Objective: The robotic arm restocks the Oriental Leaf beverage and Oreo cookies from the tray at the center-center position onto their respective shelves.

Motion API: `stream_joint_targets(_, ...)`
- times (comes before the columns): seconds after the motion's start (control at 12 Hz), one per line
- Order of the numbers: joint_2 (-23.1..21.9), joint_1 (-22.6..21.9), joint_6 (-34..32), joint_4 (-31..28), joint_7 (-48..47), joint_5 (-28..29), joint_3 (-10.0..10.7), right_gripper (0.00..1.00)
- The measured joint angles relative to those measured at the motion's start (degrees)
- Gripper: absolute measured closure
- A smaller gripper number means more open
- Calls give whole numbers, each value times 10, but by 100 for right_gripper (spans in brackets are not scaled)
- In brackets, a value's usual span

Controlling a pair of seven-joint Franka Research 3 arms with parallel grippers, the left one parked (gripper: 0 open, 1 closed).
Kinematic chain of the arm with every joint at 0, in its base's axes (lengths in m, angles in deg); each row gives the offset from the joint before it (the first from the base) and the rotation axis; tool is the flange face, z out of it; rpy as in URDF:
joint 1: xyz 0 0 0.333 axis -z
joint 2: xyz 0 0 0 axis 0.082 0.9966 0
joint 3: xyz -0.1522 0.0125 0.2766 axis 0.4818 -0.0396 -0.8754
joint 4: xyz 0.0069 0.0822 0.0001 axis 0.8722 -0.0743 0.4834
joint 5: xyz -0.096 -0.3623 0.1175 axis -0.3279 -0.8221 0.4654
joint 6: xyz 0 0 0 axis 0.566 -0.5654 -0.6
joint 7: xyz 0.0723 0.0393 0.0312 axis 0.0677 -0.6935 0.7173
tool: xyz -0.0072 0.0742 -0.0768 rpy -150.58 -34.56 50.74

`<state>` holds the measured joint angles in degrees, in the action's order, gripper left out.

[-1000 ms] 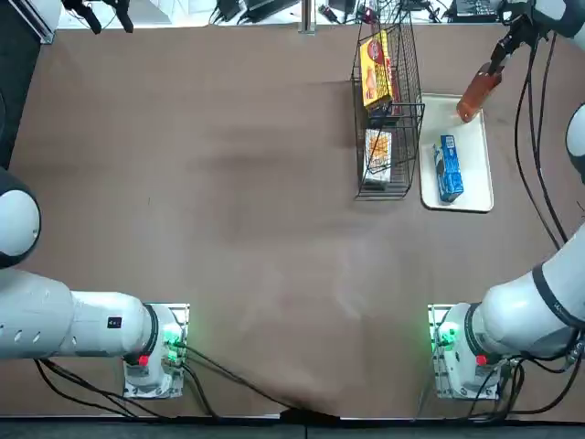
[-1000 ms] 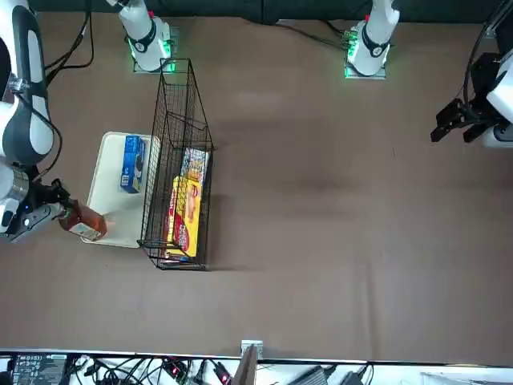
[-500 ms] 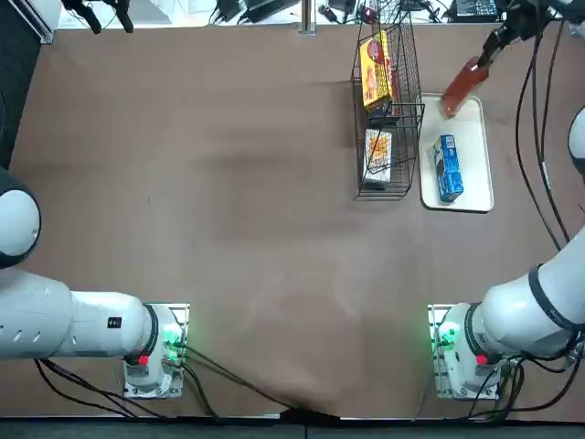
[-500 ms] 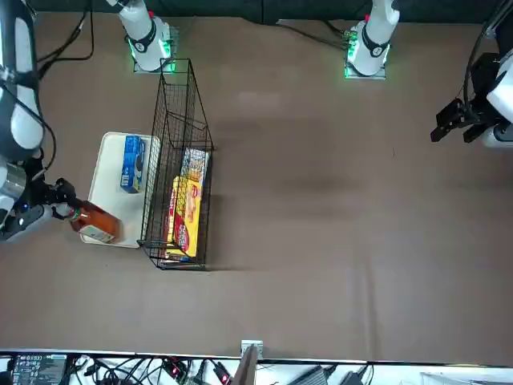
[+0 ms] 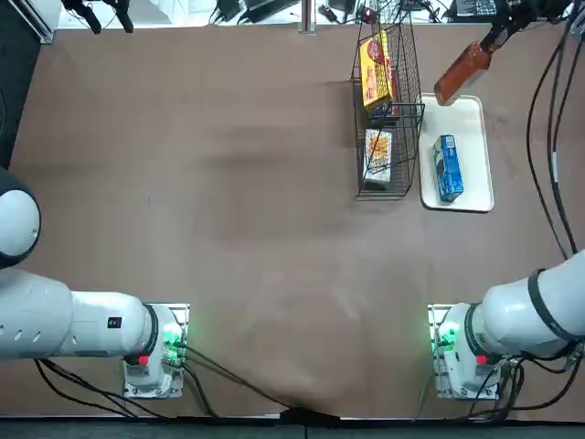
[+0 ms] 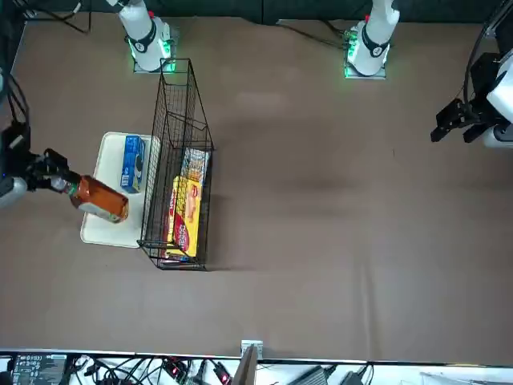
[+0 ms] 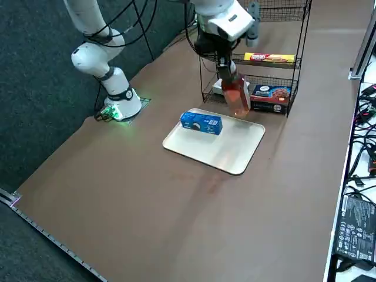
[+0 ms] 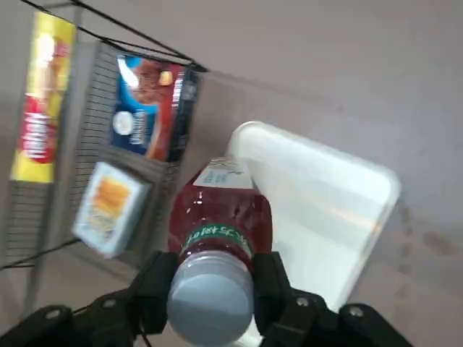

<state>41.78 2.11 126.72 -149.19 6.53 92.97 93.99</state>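
Observation:
My right gripper is shut on the neck of the Oriental Leaf beverage, a bottle of orange-brown liquid. It holds the bottle tilted in the air above the tray's far end, close beside the shelves. The right wrist view shows the fingers clamped on either side of the pale cap, with the bottle's body pointing down at the tray. The blue Oreo cookies lie on the white tray, toward its near end. From the side, the bottle hangs in front of the wire shelves.
The black wire rack holds a yellow packet on an upper tier. Lower down are a white-and-orange packet and a blue-and-brown box. Cables and equipment line the table's far edge.
My right gripper has lifted the bottle up off the tray and carried it toward the shelves. The Oreo pack has not moved.

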Motion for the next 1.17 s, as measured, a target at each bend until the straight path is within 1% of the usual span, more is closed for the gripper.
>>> stream_joint_targets(0.25, -20, 14, -68, 0, -23, 43, 2, 42)
stream_joint_targets(0.42, -25, 28, -106, 0, -34, 61, 3, 42)
stream_joint_targets(0.58, -28, 45, -142, -1, -63, 91, 5, 42)
stream_joint_targets(0.75, -36, 57, -167, -1, -91, 110, 5, 42)
stream_joint_targets(1.0, -55, 59, -187, 0, -147, 129, 5, 42)
stream_joint_targets(1.08, -61, 59, -196, 0, -172, 146, 5, 42)
stream_joint_targets(1.17, -69, 58, -207, 0, -200, 177, 2, 42)
